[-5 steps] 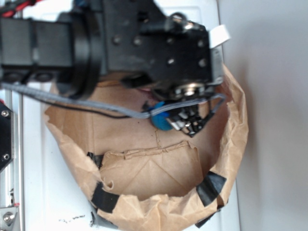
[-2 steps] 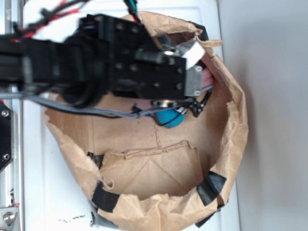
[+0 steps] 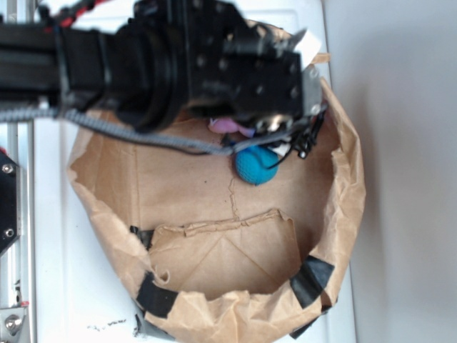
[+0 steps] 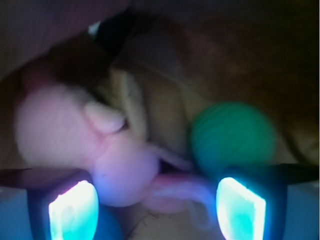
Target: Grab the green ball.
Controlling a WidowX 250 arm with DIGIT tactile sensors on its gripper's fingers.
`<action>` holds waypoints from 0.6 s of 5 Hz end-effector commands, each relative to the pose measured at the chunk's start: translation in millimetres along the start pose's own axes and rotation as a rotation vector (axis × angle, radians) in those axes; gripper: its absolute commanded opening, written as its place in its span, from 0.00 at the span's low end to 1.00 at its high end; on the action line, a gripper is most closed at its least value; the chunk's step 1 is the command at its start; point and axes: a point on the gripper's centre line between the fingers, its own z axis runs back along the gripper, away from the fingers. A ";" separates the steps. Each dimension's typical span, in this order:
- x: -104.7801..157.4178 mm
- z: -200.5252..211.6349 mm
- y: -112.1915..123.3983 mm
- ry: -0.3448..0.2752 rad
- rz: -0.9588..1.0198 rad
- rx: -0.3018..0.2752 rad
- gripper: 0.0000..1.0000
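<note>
Beyond the open pincer (image 4: pixel 157 210), green ball (image 4: pixel 232 137) seemingly beside pink bunny (image 4: pixel 75 135).

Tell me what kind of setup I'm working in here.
Likely a lab test bench: a taped brown paper bag on a white table, holding toys, namely a blue ball, green ball and pink plush.

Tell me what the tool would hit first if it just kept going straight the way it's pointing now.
Most likely the pink plush bunny, which fills the gap between the open tool's fingers in the wrist view. The green ball sits off to the right, just above the right finger. Depth is blurry, so this is a guess.
</note>
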 end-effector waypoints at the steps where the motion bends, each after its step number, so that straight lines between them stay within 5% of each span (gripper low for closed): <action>1: 26.4 29.6 30.4 0.016 0.122 -0.008 1.00; 3: 14.8 -0.5 40.7 -0.005 0.144 -0.008 1.00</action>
